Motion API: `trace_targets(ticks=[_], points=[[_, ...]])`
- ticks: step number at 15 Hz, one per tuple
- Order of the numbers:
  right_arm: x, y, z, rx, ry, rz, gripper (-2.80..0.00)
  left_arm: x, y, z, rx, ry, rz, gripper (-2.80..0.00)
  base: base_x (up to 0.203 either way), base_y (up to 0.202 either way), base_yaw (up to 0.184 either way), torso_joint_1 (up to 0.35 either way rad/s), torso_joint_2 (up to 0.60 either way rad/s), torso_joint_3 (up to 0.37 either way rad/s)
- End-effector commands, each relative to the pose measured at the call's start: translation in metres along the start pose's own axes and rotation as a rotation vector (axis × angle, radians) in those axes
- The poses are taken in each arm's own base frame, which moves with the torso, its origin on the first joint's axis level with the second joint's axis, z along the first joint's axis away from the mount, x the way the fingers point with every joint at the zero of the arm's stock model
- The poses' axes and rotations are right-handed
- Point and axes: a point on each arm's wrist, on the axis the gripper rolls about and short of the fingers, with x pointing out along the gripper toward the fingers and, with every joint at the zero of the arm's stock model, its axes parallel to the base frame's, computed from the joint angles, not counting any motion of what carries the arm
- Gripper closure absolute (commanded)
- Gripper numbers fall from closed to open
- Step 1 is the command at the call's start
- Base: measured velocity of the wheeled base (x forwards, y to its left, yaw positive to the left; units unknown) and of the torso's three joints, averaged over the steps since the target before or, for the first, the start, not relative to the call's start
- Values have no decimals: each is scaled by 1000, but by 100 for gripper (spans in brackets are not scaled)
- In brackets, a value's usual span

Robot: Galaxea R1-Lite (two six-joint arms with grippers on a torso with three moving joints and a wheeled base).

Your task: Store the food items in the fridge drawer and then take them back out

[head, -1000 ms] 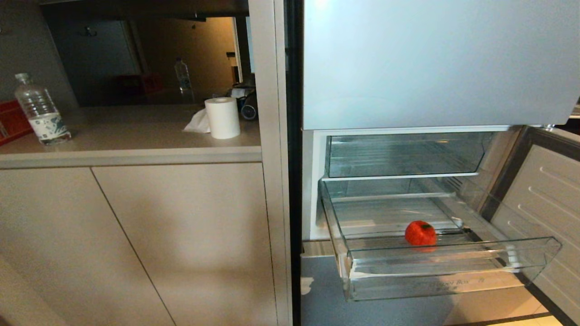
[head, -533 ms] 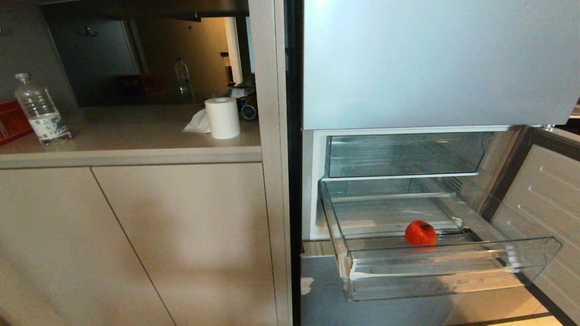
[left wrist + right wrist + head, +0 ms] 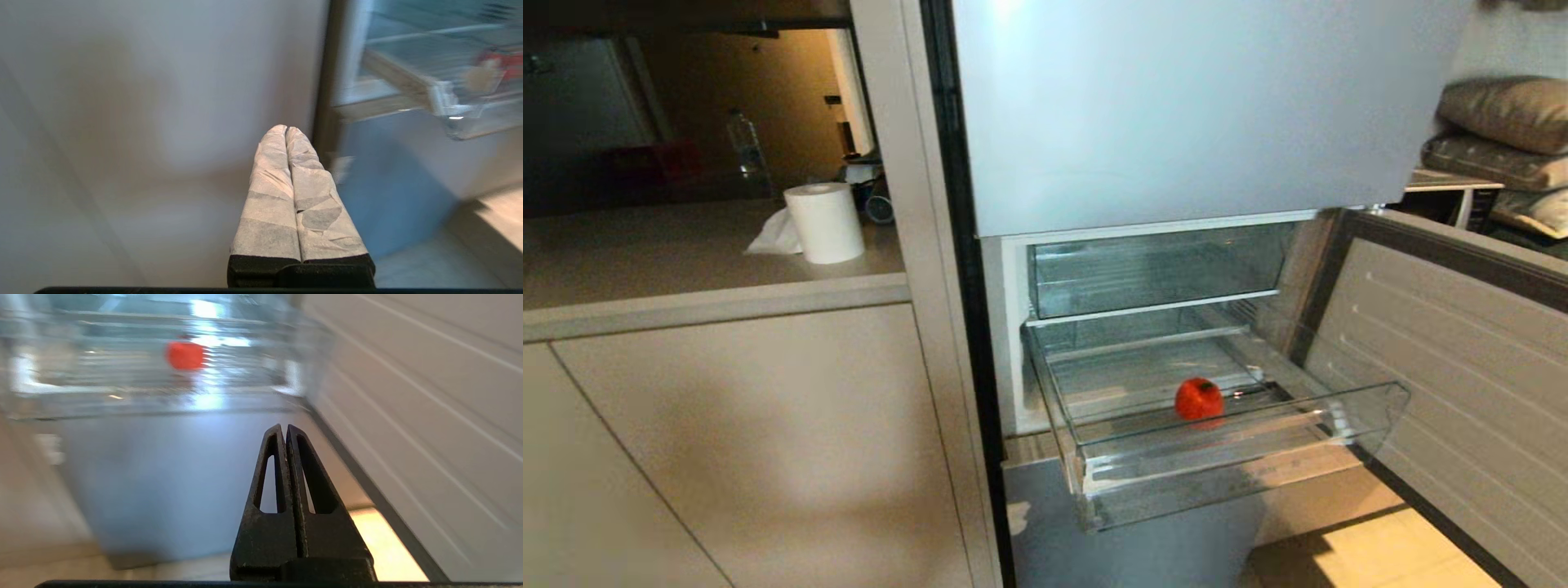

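Note:
A round glossy red food item (image 3: 1199, 398) lies on the ribbed floor of the clear fridge drawer (image 3: 1241, 465), which is pulled out of the open fridge. Through the drawer's front the right wrist view shows the same red ball (image 3: 185, 355). My right gripper (image 3: 285, 428) is shut and empty, held low in front of the drawer (image 3: 122, 396). My left gripper (image 3: 285, 129), its fingers wrapped in white, is shut and empty before the cabinet door, left of the drawer (image 3: 457, 110). Neither arm is in the head view.
The fridge door (image 3: 1462, 367) stands open on the right. Another clear drawer (image 3: 1160, 269) sits closed above. To the left a counter (image 3: 686, 286) carries a paper roll (image 3: 825, 222) and a bottle (image 3: 745, 151). Cushions (image 3: 1503, 122) are stacked at the far right.
The whole head view has shifted left, so the camera has turned right: the near bottle and red crate have left the view and cushions have come in. The red ball lies where it did.

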Motion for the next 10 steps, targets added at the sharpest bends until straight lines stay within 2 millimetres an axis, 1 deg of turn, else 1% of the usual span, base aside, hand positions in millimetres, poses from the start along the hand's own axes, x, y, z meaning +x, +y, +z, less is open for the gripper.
trace_targets(ticks=[1, 10], points=[[0, 0, 0, -5, 1, 4, 0, 0, 0, 0, 0, 1, 0, 0, 0, 10, -173, 6, 7, 11], [0, 0, 0, -2, 2, 3, 0, 0, 0, 0, 0, 1, 0, 0, 0, 9, -177, 2, 1, 4]])
